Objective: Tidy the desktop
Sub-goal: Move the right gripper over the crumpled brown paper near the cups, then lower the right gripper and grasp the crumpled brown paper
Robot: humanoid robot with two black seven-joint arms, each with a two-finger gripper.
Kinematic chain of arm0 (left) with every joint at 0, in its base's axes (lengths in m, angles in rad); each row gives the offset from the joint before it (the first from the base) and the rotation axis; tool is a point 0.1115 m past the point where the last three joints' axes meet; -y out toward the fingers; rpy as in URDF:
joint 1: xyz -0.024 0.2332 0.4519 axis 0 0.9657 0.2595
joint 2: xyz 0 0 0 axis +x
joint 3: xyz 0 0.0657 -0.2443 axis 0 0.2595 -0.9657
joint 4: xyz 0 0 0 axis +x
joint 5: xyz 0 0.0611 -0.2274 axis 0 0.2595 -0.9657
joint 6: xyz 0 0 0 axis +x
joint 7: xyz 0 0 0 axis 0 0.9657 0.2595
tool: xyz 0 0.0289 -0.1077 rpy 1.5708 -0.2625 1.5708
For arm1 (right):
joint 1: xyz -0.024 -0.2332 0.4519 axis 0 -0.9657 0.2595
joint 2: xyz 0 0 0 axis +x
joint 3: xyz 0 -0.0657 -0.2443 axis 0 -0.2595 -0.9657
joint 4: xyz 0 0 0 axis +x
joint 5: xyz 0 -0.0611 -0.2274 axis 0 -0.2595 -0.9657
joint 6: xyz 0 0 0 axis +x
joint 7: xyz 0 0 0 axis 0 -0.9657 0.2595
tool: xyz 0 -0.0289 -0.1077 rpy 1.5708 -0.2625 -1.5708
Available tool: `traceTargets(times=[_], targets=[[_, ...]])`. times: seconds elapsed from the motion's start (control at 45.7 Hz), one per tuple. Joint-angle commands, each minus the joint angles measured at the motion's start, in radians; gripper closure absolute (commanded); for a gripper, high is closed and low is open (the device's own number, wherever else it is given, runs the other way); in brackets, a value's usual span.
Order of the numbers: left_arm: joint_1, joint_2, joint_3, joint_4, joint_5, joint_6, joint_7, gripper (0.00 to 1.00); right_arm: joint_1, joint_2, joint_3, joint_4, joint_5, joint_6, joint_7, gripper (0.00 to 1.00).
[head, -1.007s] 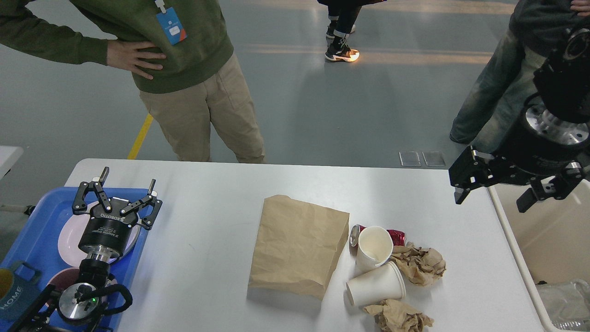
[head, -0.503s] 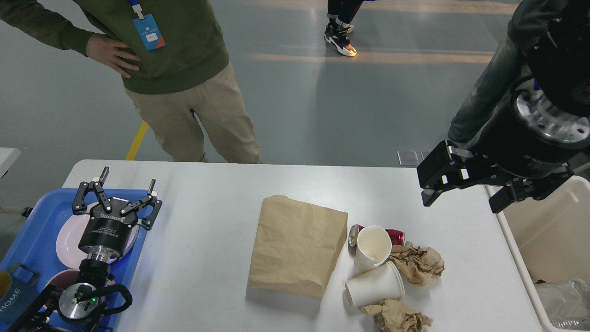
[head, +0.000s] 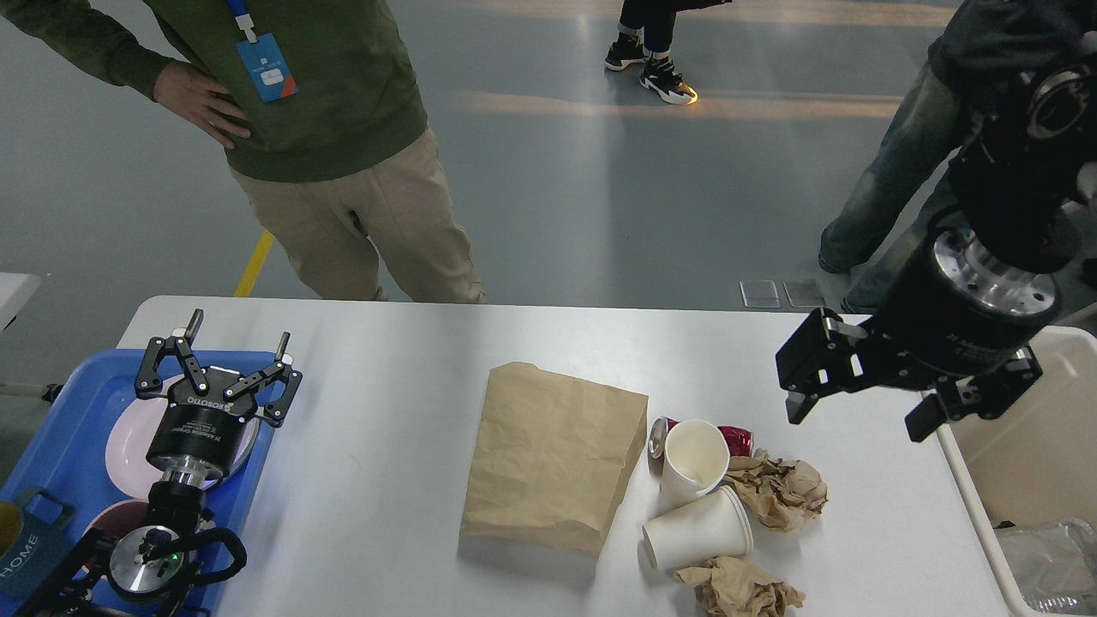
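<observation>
red can (head: 739, 439) mid-right, mostly hidden behind paper cup (head: 692, 459). tabletop (head: 386, 480) cut off below. left end effector (head: 233, 343), right end effector (head: 857, 410): both spread wide, empty.

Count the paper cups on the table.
2. One cup stands against the red can; the other cup lies on its side just in front. None seem hidden.

Glossy grey floor (head: 557, 197), yellow floor line (head: 254, 264), warm light streak (head: 771, 104)

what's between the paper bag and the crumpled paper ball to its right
In the head view, two white paper cups and a crushed red can lie between the bag and the ball.
</observation>
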Motion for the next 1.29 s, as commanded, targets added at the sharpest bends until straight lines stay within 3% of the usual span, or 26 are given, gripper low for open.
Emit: traceTargets(times=[0.0,0.066,0.525,0.875,1.269], targets=[[0.0,0.001,0.001,0.0,0.0,0.0,0.0,0.03,-0.088,-0.024,0.013,0.001,-0.006,-0.034,0.0,0.0],[0.0,0.001,-0.001,0.0,0.0,0.0,0.0,0.03,-0.132,-0.027,0.042,0.003,-0.008,-0.06,-0.002,0.04],[0.0,0.0,-0.001,0.0,0.0,0.0,0.0,0.03,-0.55,-0.016,0.22,0.0,-0.126,-0.328,-0.002,0.06],[0.0,0.001,0.001,0.0,0.0,0.0,0.0,0.03,-0.84,0.114,0.257,-0.069,-0.17,-0.719,-0.003,0.06],[0.0,0.0,-0.001,0.001,0.0,0.0,0.0,0.03,-0.91,0.14,0.318,-0.109,-0.175,-0.747,-0.002,0.04]])
